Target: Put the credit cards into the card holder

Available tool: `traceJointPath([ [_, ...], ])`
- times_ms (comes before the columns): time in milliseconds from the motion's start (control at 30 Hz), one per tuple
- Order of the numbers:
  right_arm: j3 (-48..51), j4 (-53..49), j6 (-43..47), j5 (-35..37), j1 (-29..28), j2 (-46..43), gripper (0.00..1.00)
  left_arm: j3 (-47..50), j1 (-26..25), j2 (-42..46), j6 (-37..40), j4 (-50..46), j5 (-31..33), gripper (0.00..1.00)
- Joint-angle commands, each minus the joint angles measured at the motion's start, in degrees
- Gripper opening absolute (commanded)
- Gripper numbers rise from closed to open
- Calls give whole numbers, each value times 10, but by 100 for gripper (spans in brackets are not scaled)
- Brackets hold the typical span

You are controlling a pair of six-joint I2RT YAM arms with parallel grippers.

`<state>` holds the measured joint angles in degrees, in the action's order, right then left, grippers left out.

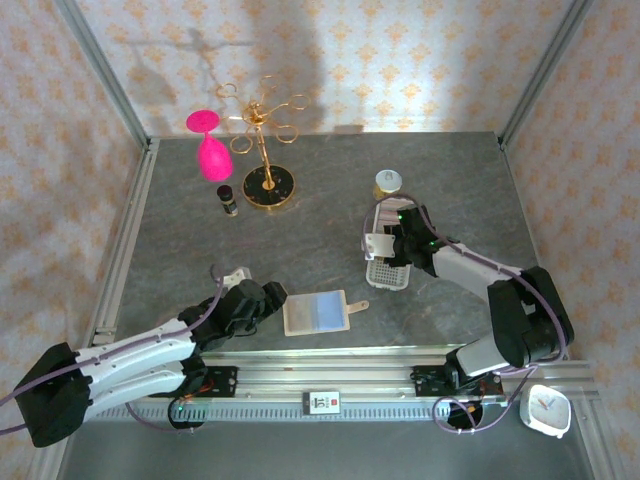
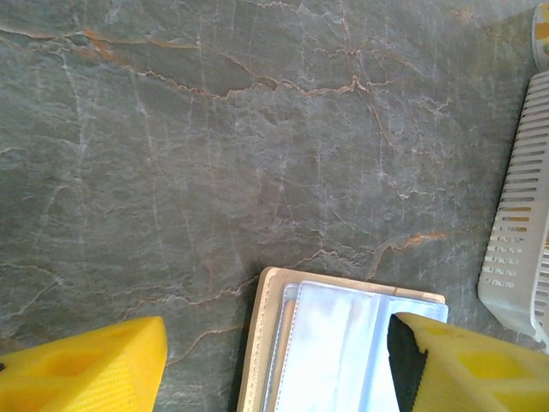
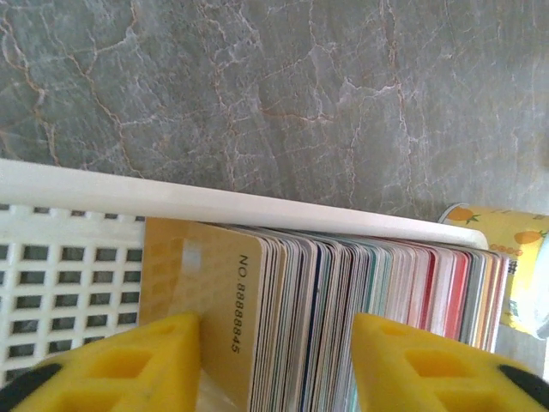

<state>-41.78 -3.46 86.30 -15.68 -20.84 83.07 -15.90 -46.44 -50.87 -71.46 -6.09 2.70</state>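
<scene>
On the left, the left fingers [image 2: 86, 365] stand wide apart and low over the grey stone surface [image 2: 214, 129], holding nothing. The card holder [image 2: 334, 343] lies open and flat between them, clear pockets facing up inside its beige cover. The far-left finger is over bare surface, apart from the holder. The other finger [image 2: 463, 360] overlaps the holder's right edge, but I cannot tell whether it touches. From above, the card holder [image 1: 315, 312] sits near the front edge, just right of the left fingers [image 1: 272, 298], with its small tab pointing right.

Further right is a white slotted tray [image 1: 390, 275], well apart from the holder. The credit cards [image 3: 343, 283] stand on edge in it in a tight row of many colours. A tan one [image 3: 197, 275] printed with a number sits at the left end.

The right fingers [image 3: 111, 360] are apart and straddle part of that row. One finger is against the tan card's face and the other [image 3: 429, 360] is further along the stack. A bundle of cards fills the gap. Whether they are pinched or only bracketed, I cannot tell.

A small jar [image 3: 515, 249] with an orange-fruit label stands just beyond the tray's right end.
</scene>
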Motion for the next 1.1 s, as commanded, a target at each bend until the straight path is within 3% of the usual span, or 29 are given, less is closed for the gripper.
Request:
traceJointPath([
  [0, 2, 12, 4, 16, 1, -23, 41, 6, 5, -6, 14, 17, -7, 70],
  [167, 0, 5, 4, 17, 0, -24, 28, 6, 7, -11, 16, 24, -13, 69],
  [733, 4, -19, -1, 22, -1, -54, 15, 9, 13, -17, 21, 31, -23, 67],
  [1067, -2, -65, -24, 7, 0, -84, 0, 0, 13, -30, 30, 31, -29, 67],
])
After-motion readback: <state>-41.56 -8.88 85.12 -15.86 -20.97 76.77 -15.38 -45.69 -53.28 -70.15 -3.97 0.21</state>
